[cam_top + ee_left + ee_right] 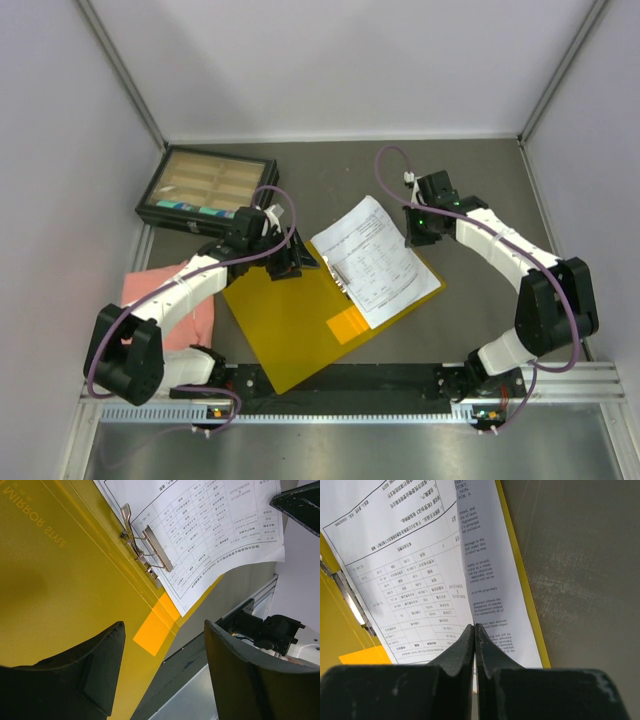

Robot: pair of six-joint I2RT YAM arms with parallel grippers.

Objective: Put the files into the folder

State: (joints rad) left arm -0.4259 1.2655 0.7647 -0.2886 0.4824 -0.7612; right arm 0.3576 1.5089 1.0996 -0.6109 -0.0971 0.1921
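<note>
Aligning white printed paper sheets for the yellow plastic folder, the right end effector was clamped on them.

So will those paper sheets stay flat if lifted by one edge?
Likely floppy: the files curl where they overhang the folder. Probably slide apart easily: the top sheet sits offset near the right claw.
</note>
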